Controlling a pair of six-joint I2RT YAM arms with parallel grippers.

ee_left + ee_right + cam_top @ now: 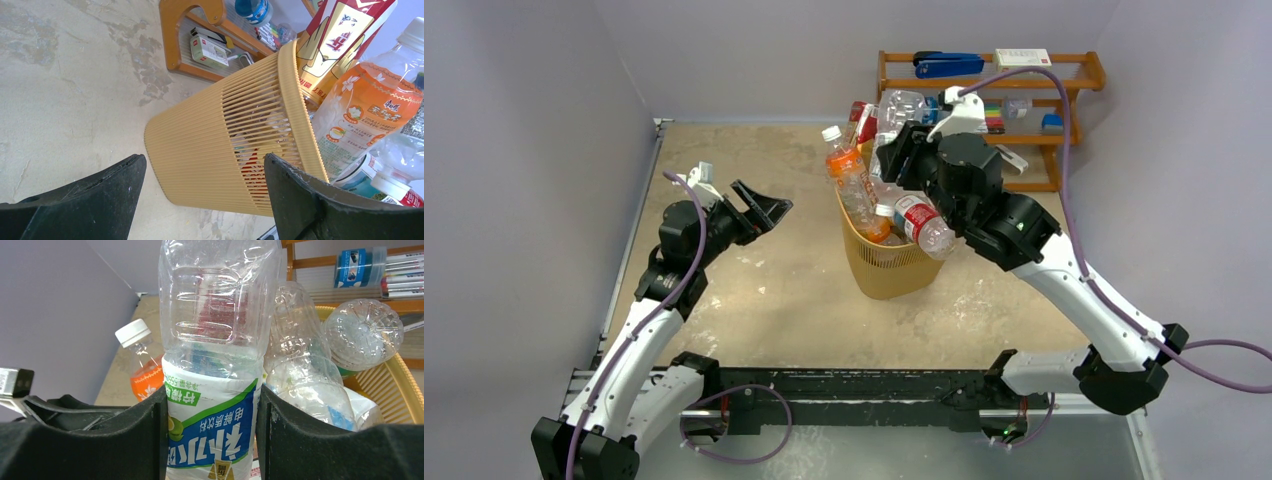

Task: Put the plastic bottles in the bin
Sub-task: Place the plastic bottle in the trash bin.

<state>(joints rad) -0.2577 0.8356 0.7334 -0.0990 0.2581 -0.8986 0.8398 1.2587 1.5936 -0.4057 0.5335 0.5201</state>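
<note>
The yellow-orange latticed bin (889, 265) stands mid-table, heaped with plastic bottles above its rim. An orange-labelled bottle (849, 175) sticks up at its left, and a red-labelled one (922, 225) hangs over its right rim. My right gripper (904, 150) is above the heap, shut on a clear bottle (212, 425) with a blue, green and white label. That bottle stands upright between the pads (150, 435). Clear bottles (362, 332) lie beside it over the bin's rim (395, 385). My left gripper (759, 205) hangs open and empty left of the bin (215, 155).
A brown wooden shelf rack (1064, 130) stands behind the bin against the back wall, holding a blue stapler (949, 66), a white box (1022, 57) and coloured pens. Grey walls close in the table on the left, back and right.
</note>
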